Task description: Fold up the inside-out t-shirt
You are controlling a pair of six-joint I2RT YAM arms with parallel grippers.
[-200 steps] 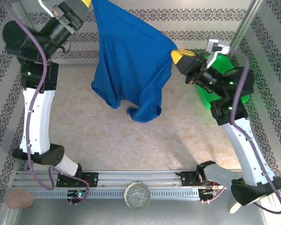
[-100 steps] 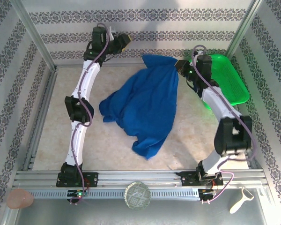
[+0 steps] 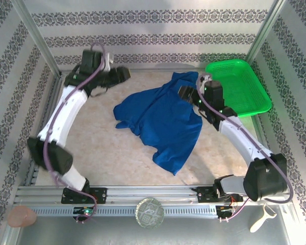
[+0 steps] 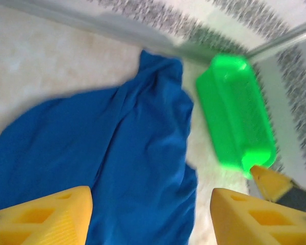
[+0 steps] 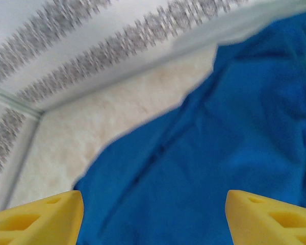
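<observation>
The inside-out t-shirt (image 3: 160,122) lies rumpled in a loose spread across the middle of the table, royal blue, one corner reaching toward the front (image 3: 172,167). My left gripper (image 3: 123,74) hovers near the back wall, left of the shirt's top, and is open. In the left wrist view its yellow fingers (image 4: 43,214) stand wide apart with the t-shirt (image 4: 122,148) below them and nothing between. My right gripper (image 3: 185,94) is over the shirt's upper right edge, also open. The right wrist view shows the t-shirt (image 5: 204,158) flat under the spread fingers (image 5: 273,217).
A green mesh basket (image 3: 238,87) stands at the back right, also in the left wrist view as the basket (image 4: 234,109). Patterned walls and metal rails (image 3: 41,127) enclose the table. Bare tabletop (image 3: 107,153) lies left and in front of the shirt.
Both grippers opened and let go of the shirt, which dropped from hanging in the air onto the table. Both arms came down and drew back from it.
</observation>
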